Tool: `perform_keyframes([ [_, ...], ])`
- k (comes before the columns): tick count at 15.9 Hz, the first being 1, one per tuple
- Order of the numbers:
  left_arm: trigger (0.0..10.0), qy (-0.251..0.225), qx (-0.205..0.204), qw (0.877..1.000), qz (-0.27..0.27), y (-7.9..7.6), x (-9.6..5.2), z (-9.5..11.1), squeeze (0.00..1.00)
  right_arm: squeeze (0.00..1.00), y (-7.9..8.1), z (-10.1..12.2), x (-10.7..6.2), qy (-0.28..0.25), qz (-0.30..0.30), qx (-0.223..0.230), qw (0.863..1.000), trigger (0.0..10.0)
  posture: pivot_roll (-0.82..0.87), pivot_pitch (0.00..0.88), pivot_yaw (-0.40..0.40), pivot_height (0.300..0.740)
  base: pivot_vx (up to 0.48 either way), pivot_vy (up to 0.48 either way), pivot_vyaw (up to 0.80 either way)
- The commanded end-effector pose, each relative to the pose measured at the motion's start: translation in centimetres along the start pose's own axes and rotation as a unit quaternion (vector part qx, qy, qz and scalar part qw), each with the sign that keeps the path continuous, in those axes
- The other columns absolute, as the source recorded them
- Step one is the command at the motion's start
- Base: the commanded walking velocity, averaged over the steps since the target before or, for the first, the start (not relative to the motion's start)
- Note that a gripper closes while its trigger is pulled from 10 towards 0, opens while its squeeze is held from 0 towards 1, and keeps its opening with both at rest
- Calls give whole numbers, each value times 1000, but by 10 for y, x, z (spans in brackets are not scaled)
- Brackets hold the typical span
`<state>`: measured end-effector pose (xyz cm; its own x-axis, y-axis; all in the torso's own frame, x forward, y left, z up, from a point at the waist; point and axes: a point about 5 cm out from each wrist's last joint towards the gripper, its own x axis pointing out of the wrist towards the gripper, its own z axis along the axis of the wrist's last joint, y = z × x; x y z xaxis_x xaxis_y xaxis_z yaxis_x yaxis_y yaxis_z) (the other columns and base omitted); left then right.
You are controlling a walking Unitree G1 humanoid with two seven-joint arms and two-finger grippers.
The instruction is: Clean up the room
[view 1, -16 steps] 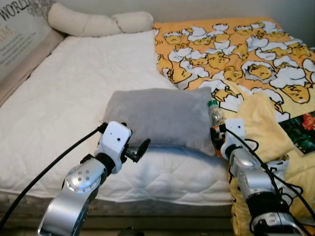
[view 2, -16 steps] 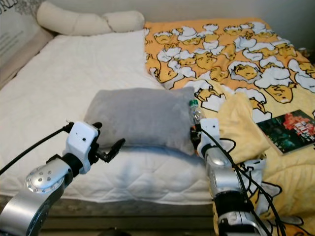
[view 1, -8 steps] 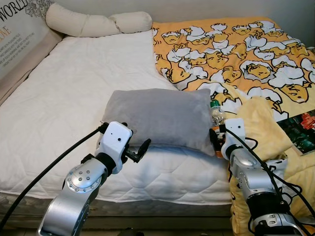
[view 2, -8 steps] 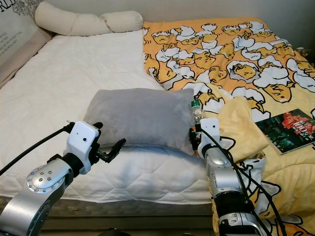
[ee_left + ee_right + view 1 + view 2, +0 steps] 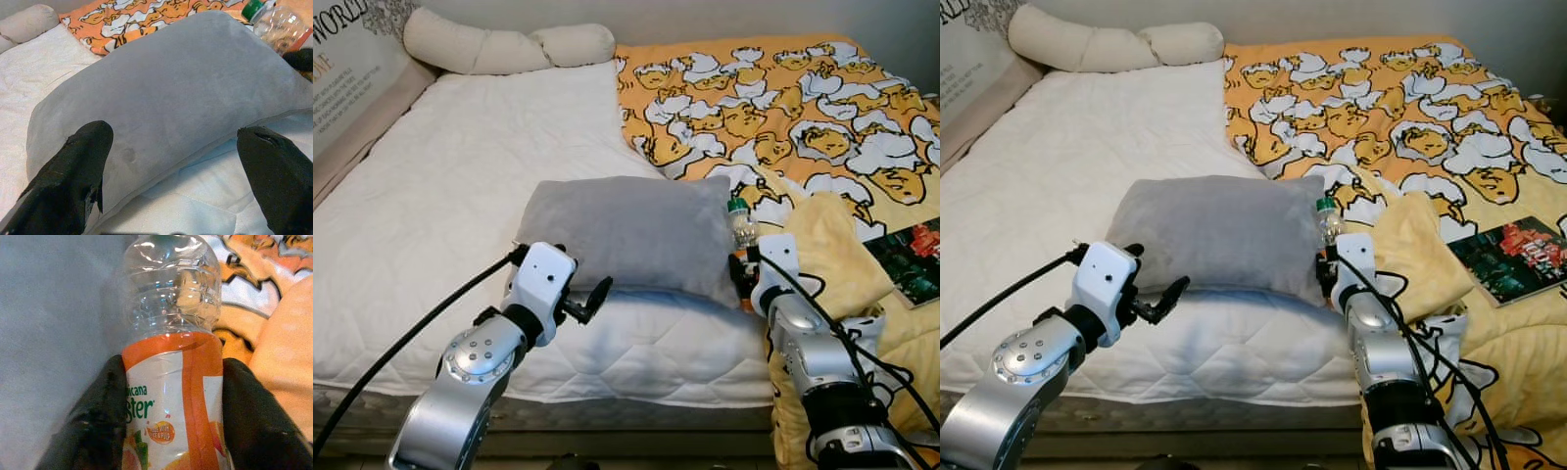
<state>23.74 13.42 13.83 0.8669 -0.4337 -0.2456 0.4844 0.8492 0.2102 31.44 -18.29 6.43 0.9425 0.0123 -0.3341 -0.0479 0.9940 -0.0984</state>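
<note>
A rectangular grey fabric pillow (image 5: pixel 628 232) lies on the white quilted bed (image 5: pixel 450 196). A clear plastic bottle with an orange label (image 5: pixel 1329 221) stands touching its right end; a glossy magazine (image 5: pixel 1513 248) lies farther right.

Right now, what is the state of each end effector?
Left end effector: open, empty, in front of the grey pillow.
Right end effector: closed on the plastic bottle.
</note>
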Motion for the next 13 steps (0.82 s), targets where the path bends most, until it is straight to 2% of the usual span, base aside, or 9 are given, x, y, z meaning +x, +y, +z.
perform_keyframes([
  [1,10000,0,7,1000,6,2,-2,2,0,0,-2,10,-2,-23,-13,18,999,0,-41,0,77,740,0,0,0],
  [2,10000,-1,6,1000,8,3,-2,2,0,0,-9,17,-5,-43,-34,37,998,0,-44,0,77,740,0,0,0],
  [3,10000,-6,-2,1000,21,6,-3,4,0,0,-18,37,-17,-105,-47,74,991,0,-55,0,78,740,0,0,0],
  [6,10000,-20,-7,998,59,14,-3,6,0,0,-27,60,-35,-171,-56,81,980,0,-70,0,75,740,0,0,0],
  [7,10000,-21,-11,997,66,16,-3,6,0,0,-25,64,-37,-185,-40,93,978,0,-70,0,75,740,0,0,0],
  [9,10000,-22,-42,995,83,22,-3,8,0,0,3,83,-41,-206,87,153,963,0,-66,0,65,740,0,0,0],
  [10,10000,-29,-46,994,98,27,-4,11,0,0,16,85,-46,-203,128,160,957,10000,-69,0,62,740,0,0,0],
  [12,10000,-24,-59,986,151,49,-7,12,0,0,45,90,-53,-190,191,97,958,10000,-76,0,58,740,0,0,400],
  [13,10000,-24,-63,984,167,53,-7,12,0,0,49,89,-53,-188,191,97,959,10000,-80,0,59,740,0,0,800],
])
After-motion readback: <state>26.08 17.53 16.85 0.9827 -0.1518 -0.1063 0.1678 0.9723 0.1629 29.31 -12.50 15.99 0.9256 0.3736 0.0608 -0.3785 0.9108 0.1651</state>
